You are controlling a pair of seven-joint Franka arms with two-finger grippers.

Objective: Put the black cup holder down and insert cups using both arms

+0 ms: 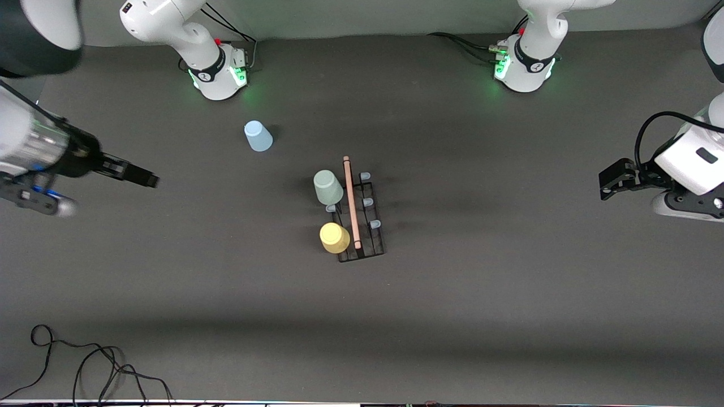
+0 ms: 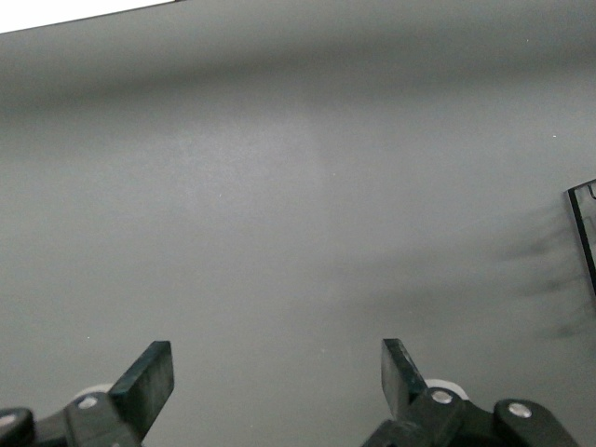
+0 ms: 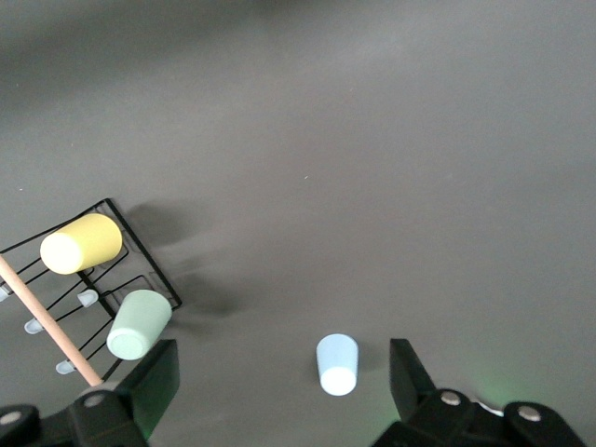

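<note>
A: Big stuff first. We see the dark grey table (image 1: 452,316), both white arms pulled out to its ends, the left one still, the right one moving.

B: Claws? We've got the left gripper (image 2: 275,372) spread wide, holding nothing, over bare table at its own end. The right gripper (image 3: 279,377) is also released, over its end.

A: The black wire cup holder with wooden rod handle (image 1: 360,217) sits mid-table, between the two claws, well apart from both.

B: The mint green plastic cup (image 1: 328,187) and the yellow plastic cup (image 1: 334,237) are on its pegs. The light blue plastic cup (image 1: 258,136) stands upside down on the table, nearer the right gripper.
</note>
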